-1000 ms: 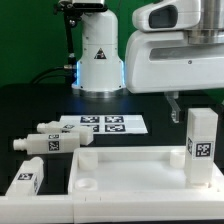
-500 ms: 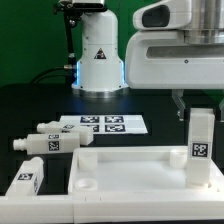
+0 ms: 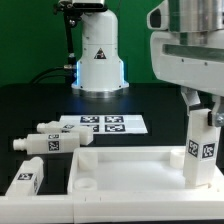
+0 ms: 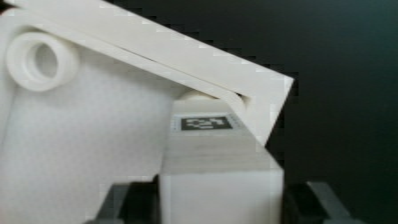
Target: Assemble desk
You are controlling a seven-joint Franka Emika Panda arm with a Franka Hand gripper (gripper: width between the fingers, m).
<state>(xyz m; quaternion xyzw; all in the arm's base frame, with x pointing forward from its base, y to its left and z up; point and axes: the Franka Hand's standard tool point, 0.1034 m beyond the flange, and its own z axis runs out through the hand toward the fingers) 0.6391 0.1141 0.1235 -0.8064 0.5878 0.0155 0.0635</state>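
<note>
The gripper (image 3: 203, 113) is clamped on the upper end of one leg (image 3: 201, 147). This leg stands in the tabletop (image 3: 120, 153) at its corner on the exterior view's right, leaning slightly off vertical. In the wrist view the leg fills the gap between the two dark fingers (image 4: 125, 203), and its tag (image 4: 206, 123) faces the camera. Its far end meets the tabletop's corner, but the socket there is hidden, so it is probably only partly home. To do this step well, the arm should bring the leg upright over the socket before pressing or turning. It should also grip firmly and avoid any side load that could shift the tabletop. The other legs (image 3: 52, 143) lie loose toward the exterior view's left, near the marker board (image 3: 105, 124).
</note>
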